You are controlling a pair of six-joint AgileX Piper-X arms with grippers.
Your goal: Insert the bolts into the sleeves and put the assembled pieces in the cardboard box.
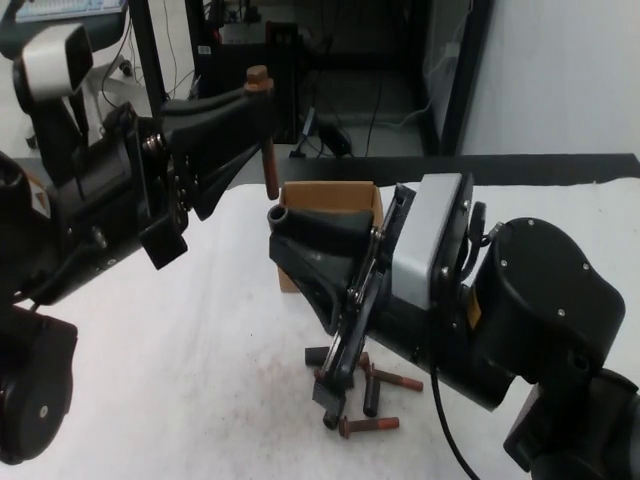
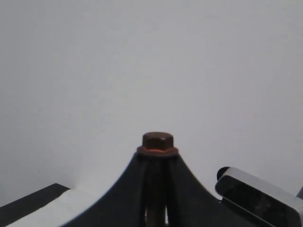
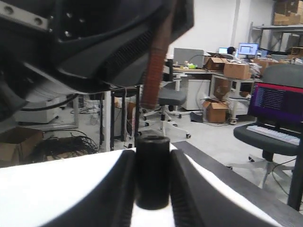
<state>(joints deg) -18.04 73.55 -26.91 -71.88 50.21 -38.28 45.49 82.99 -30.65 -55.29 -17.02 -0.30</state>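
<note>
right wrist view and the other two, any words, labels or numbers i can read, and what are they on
No text can be read in any view.
On the monitor: lines of text, too blurred to read.
On the yellow sticker on the right arm: too small to read.
On the bolt, the sleeve and the cardboard box: no print visible.

light: bright, even | shadows: faint, soft on white bench (image 1: pixel 180 330)
</note>
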